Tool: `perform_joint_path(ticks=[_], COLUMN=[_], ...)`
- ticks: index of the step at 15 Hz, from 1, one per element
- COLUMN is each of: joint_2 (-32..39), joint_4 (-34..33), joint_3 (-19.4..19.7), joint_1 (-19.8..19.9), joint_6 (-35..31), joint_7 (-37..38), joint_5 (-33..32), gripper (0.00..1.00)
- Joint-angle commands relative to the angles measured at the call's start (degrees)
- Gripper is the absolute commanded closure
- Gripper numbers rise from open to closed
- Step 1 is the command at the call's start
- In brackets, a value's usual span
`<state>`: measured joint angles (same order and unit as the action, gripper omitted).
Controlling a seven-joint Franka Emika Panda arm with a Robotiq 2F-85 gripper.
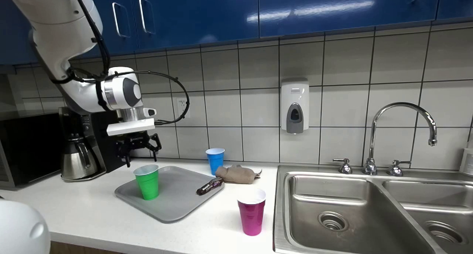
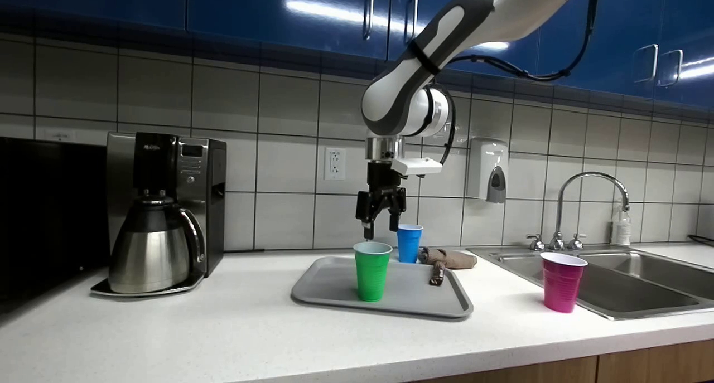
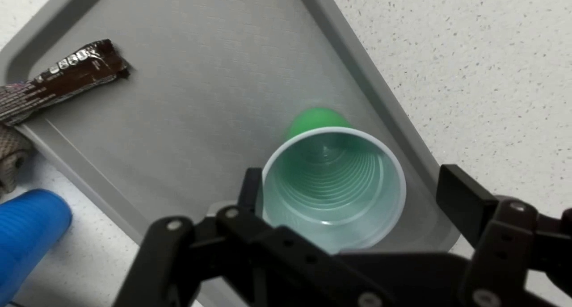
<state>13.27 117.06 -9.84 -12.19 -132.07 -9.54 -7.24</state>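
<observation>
Chiefly, one green tapered plastic cup, white-lined and ribbed inside, upright near one end of the gray rectangular tray with rounded corners; no contents show within.

One black two-fingered gripper, pointing down, jaws spread wide, nothing between the pads. In both exterior views its fingertips stand just above the cup's rim, no contact showing; in the wrist view the mouth sits off-centre, close to one finger and clear of the other.

Handling, by judgement: light and thin-walled, apt to dent under a hard squeeze and to topple at a sideways nudge; smooth plastic, perhaps a little slippery. Best hold: opposite sides of the upper wall, just below the rim, with the cup centred between the fingers and gentle pressure.

Adjacent: one dark-brown bar in a shiny printed wrapper, lying across the tray's rim, well apart from the cup. One brown textured bundle, apparently fabric, just beside the tray on the white speckled countertop. One blue plastic cup, upright, beside that bundle. One magenta plastic cup, upright, between tray and stainless-steel double sink.
</observation>
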Motion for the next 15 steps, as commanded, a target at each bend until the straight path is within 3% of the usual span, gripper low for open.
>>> perform_joint_path(ticks=[1,15], joint_2=[-3.53,-12.49], joint_4=[1.73,9.07], joint_3=[-0.28,3.83], joint_1=[2.1,6.83], joint_6=[3.08,6.02], joint_7=[-2.51,-5.14], joint_5=[2.97,4.77], gripper=[0.0,0.0])
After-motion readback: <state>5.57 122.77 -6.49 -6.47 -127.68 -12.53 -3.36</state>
